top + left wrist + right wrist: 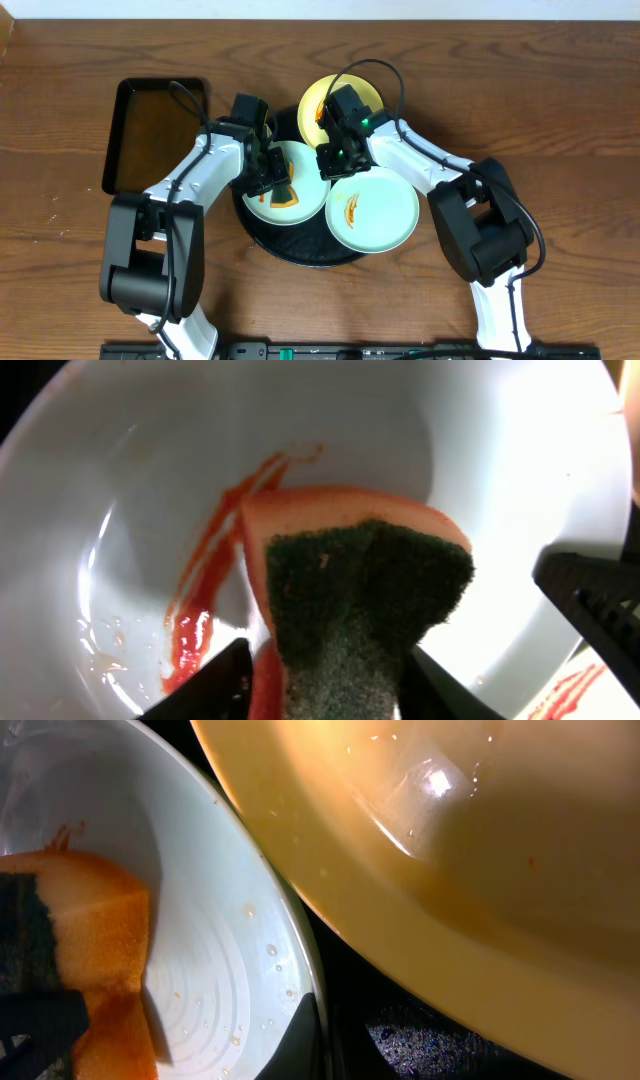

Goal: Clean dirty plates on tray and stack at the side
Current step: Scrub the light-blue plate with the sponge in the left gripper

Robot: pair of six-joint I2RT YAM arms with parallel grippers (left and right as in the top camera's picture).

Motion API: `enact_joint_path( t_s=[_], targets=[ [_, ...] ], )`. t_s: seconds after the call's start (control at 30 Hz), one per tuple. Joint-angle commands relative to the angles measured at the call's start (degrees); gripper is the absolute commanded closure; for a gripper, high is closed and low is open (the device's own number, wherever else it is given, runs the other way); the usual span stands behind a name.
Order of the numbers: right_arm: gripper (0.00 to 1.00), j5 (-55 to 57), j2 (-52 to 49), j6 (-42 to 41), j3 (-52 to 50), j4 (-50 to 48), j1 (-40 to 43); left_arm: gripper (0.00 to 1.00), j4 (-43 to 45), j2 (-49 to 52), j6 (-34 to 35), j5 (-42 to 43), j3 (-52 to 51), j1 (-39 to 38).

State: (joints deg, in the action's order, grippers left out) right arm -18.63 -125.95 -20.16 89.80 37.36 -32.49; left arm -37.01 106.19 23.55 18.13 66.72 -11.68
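The round black tray (300,250) holds three plates. My left gripper (275,180) (325,670) is shut on a sponge (360,590), green scouring side up, and presses it onto the left mint-blue plate (300,160) (150,480), beside an orange smear (210,580). My right gripper (330,160) (320,1020) is closed on that plate's right rim (290,920). The sponge also shows in the right wrist view (100,920). The pale yellow plate (312,95) (480,850) lies behind with a small smear. The second mint-blue plate (390,215) lies at the front right with an orange smear.
A smaller black rectangular tray (160,130) with brownish liquid lies on the wooden table (560,110) to the left of the round tray. The right arm's cable arcs above the yellow plate.
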Motion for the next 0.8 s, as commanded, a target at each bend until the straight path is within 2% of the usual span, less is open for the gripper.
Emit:
enact_joint_path(
  t_s=[0.0,0.2,0.37,0.77],
  targets=[
    [0.99,1.6,-0.7,1.1,-1.0,-0.4,-0.9,0.58,0.0,-1.5,-0.8,0.7,-0.2,0.0],
    [0.99,1.5,-0.7,1.6,-1.0,-0.7,-1.6,0.59,0.0,-1.5,-0.8,0.7,-0.2,0.0],
    [0.99,1.7,-0.7,1.6,-1.0,-0.7,-1.6,0.74,0.0,-1.5,-1.0,0.7,-0.1,0.0],
    [0.99,1.7,-0.7,1.6,-1.0,-0.9,-1.6,0.75,-0.1,-1.5,-1.1,0.7,-0.1,-0.2]
  ],
)
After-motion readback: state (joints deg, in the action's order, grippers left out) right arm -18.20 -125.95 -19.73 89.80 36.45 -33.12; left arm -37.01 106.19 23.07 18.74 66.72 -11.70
